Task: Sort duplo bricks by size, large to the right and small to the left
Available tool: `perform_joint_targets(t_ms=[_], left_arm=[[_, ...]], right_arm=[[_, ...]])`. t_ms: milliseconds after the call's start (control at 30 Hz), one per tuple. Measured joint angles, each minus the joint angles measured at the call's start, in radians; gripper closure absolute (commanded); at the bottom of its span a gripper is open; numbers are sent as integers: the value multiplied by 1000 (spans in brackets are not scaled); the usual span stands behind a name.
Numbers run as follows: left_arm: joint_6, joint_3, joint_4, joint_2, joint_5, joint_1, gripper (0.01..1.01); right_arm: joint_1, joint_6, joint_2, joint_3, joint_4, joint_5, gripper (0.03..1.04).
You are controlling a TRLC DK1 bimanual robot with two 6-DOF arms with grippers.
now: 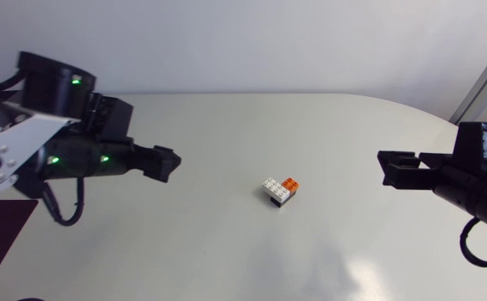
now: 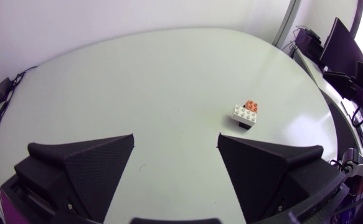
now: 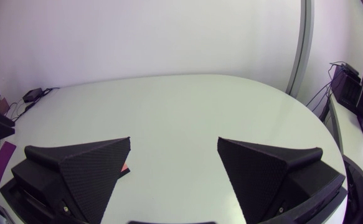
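Since the white brick (image 1: 276, 189) and the smaller-looking orange brick (image 1: 291, 183) sit touching near the middle of the worktop (image 1: 226, 251), I judge parting them comes first. My left end effector (image 1: 164, 163), wide and empty, should descend from above and close on the orange one's free sides without nudging its neighbour. My right end effector (image 1: 391, 170) is likewise wide, holding nothing. Open surface surrounds the pair, and the edges are well apart.

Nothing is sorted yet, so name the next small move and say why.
Probably ease the open left gripper toward the smaller orange brick, which belongs on the left. It sits touching the white brick, with no gripper near it, and the right gripper is open and empty too.
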Motion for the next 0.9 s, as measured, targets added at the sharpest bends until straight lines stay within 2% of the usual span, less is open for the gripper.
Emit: perform_joint_targets(t_ms=[133, 233, 367, 900], left_arm=[[63, 148, -52, 215, 34, -24, 100], [186, 249, -97, 338, 42, -65, 59], [340, 375, -175, 455, 52, -123, 59], [840, 526, -162, 727, 157, -237, 72]], right_arm=[[13, 26, 29, 13, -24, -5, 59], [16, 36, 40, 13, -44, -15, 59], [16, 46, 43, 12, -58, -38, 59], [16, 50, 43, -6, -69, -133, 59]])
